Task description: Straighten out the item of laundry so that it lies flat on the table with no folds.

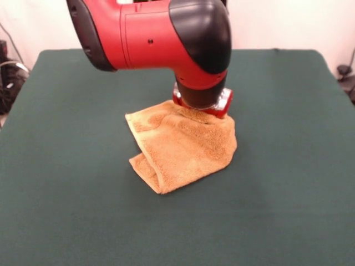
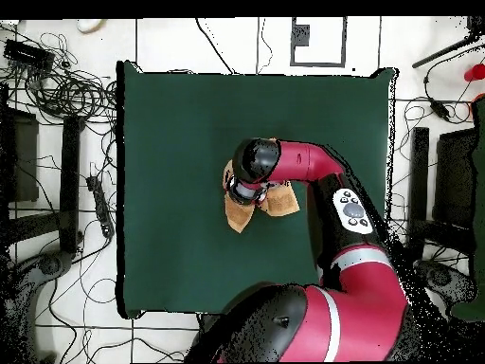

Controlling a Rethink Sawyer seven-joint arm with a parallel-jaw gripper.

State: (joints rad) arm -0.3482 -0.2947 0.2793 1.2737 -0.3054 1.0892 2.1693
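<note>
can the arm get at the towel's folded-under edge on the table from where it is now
Probably yes. The arm already stands right over the towel, its wrist down on the top of the bunched cloth, and bare green table lies all round the folded edge. Its fingertips are hidden.

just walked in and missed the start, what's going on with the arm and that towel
A red and black robot arm has its wrist right down on a small orange-tan towel near the middle of the green table. The towel is not flat: it is bunched, with one edge folded under at the front and the cloth rising toward the wrist. The gripper itself is hidden by the wrist and the cloth, so a grasp cannot be confirmed.
</note>
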